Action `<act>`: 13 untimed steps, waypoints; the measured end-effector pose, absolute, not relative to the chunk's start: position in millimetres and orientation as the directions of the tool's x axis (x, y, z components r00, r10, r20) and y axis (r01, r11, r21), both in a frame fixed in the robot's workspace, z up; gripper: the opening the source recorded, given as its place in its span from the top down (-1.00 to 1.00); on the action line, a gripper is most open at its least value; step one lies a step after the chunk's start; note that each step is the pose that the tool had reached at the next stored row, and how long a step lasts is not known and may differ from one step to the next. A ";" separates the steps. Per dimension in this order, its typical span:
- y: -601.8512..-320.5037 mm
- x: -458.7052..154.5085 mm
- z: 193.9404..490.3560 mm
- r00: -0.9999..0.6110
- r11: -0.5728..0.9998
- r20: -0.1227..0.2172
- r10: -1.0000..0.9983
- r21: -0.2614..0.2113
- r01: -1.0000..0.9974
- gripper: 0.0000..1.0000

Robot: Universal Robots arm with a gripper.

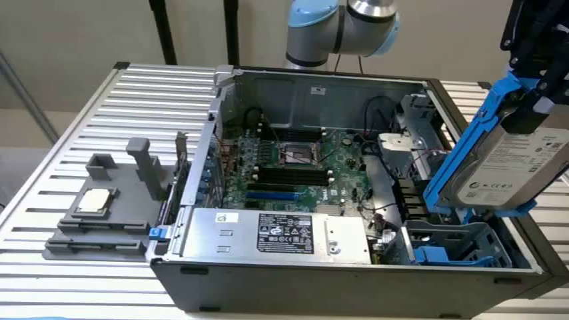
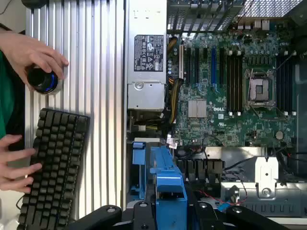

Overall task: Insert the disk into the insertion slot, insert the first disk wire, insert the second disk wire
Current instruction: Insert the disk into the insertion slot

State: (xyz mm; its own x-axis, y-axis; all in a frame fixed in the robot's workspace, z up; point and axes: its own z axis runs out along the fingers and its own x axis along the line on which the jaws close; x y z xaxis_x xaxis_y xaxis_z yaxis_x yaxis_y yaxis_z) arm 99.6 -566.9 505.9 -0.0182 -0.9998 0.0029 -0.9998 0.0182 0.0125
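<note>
The exterior view looks down at a slant from six o'clock of the open computer case (image 1: 356, 287), fairly near, with the arm's base (image 1: 342, 30) at twelve. The wrist view faces straight down, close above. Both share the motherboard (image 1: 302, 167) (image 2: 230, 96), power-supply box (image 1: 276, 233) (image 2: 146, 62) and the disk (image 1: 520, 167) (image 2: 168, 189).

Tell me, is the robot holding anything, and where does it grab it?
Yes. Its fingers hold the disk by the top end of its blue frame.

The disk (image 1: 520, 167) is showing silver-grey and white, its carrier (image 1: 464, 143) shining bright blue — the motherboard (image 1: 307, 167) is showing green, the slatted surface (image 1: 106, 107) striping silver.
</note>
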 end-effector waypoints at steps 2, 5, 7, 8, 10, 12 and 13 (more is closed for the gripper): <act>-566.9 99.6 505.9 -0.018 0.018 0.003 -1.000 0.012 -1.000 0.36; -566.9 99.6 505.8 -0.018 0.018 0.003 -1.000 0.012 -1.000 0.36; -566.9 99.6 505.8 -0.018 0.018 0.003 -1.000 0.012 -1.000 0.36; -566.9 99.6 505.8 -0.018 0.018 0.003 -1.000 0.012 -1.000 0.36; -566.9 99.6 505.8 -0.018 0.018 0.003 -1.000 0.011 -1.000 0.36; -566.9 99.7 505.7 -0.018 0.018 0.003 -1.000 0.011 -1.000 0.36; -566.9 99.7 505.2 -0.018 0.018 0.003 -1.000 0.011 -1.000 0.36</act>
